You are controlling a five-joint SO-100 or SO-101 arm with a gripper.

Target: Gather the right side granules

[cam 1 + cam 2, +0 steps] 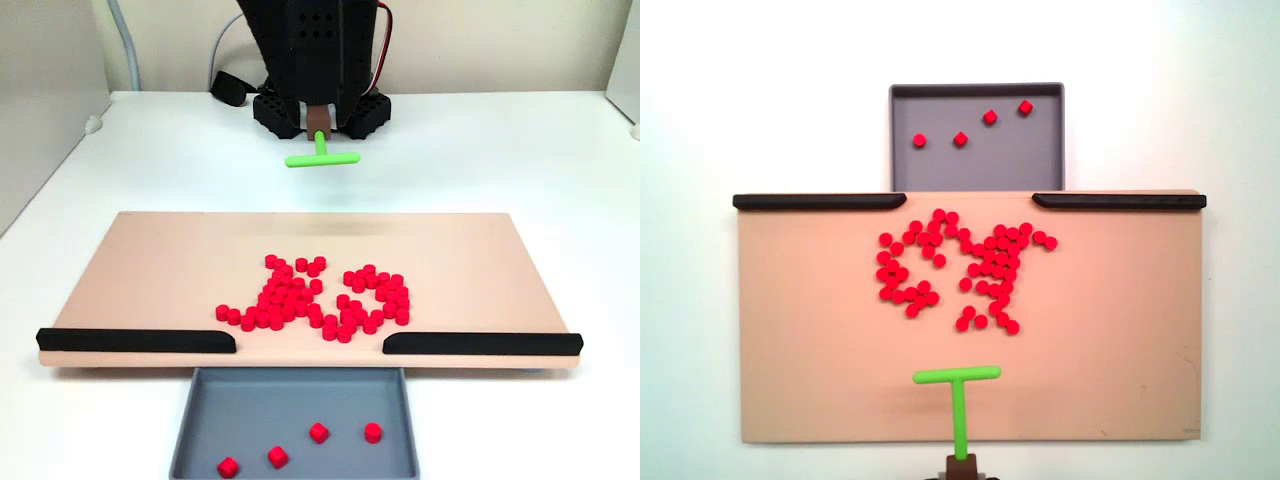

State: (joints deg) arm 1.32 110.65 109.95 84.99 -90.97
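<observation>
- Dozens of small red granules (310, 300) lie in a loose cluster on the middle of a pale peach board (150, 260), towards the edge that carries the rails; in a fixed view the cluster (960, 270) splits into two lobes with a thin bare gap between them.
- Four more granules (319, 432) sit apart from one another inside a shallow grey tray (195, 420), which butts against the board's edge at the gap between the rails.
- Two black rails (135, 340) run along that same edge of the board, one on either side, leaving an opening in line with the tray (902, 150).
- The board (1120, 340) rests flat on a white table (560, 160) that is otherwise bare around it.
- A green T-shaped pusher (958, 395) hangs over the far part of the board from the granules, well apart from them, its crossbar facing the cluster and its stem running back to the gripper (960, 468).
- The gripper (320, 118) grasps the stem of the pusher (322, 155); its jaws are closed narrowly on it, though the fingers are mostly hidden by the dark arm body (310, 40).
- The arm's black base (275, 112) stands on the table beyond the board, with a black cable (228, 88) trailing beside it.
- A light wall (480, 40) rises behind the table, and a pale panel (45, 90) stands at the left in that fixed view.
</observation>
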